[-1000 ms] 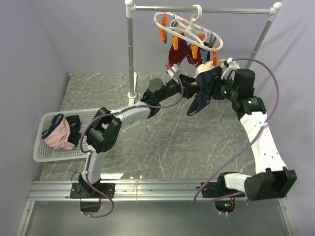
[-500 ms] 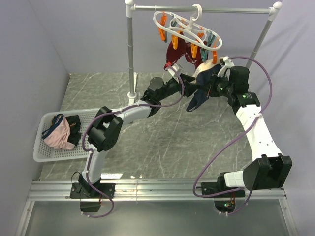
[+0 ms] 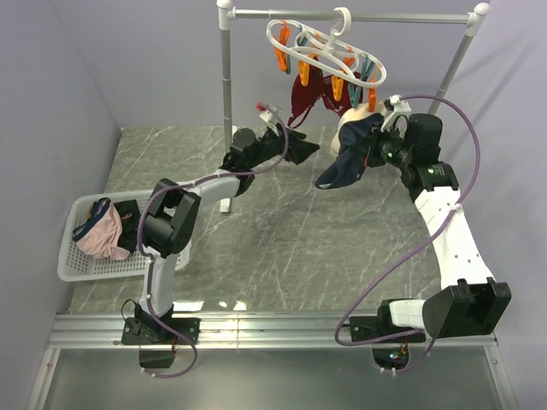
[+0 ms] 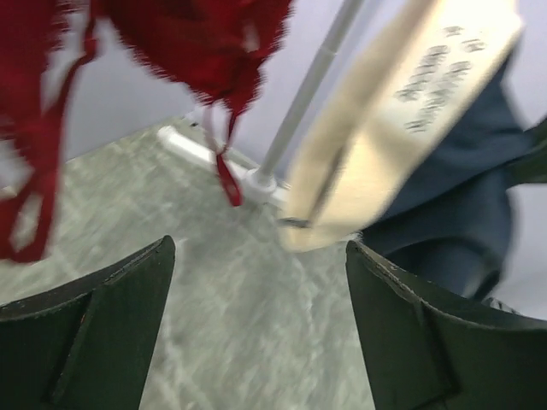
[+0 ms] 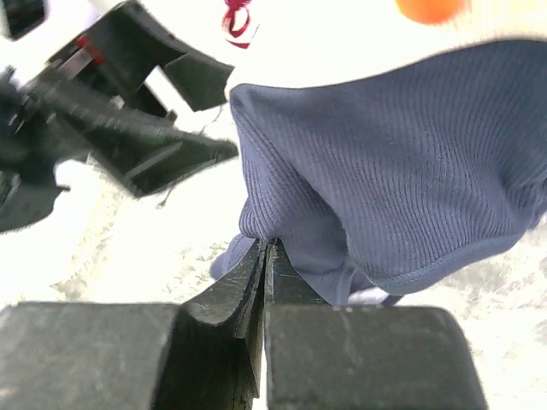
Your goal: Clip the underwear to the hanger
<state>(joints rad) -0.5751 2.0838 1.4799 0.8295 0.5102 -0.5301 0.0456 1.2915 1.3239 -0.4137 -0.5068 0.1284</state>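
Right end effector (image 5: 263, 252) is pinching a fold of the underwear (image 3: 349, 162), which is hanging upper right of centre, just beneath the hanger (image 3: 329, 47); left end effector (image 4: 258, 248) is standing released, grasping nothing; whether a clip is biting cannot be told

Place: robot lab test cell
Walls: plain lilac panels (image 3: 60, 102) boxing the marble-patterned table (image 3: 282, 248) on three sides
Mounting: aluminium rail (image 3: 273, 329) along the table's near edge, carrying cabled arm bases (image 3: 158, 335)

Pink garment (image 3: 102, 237) in white basket (image 3: 94, 272), maroon garment (image 3: 308, 90) below rail (image 3: 385, 16)
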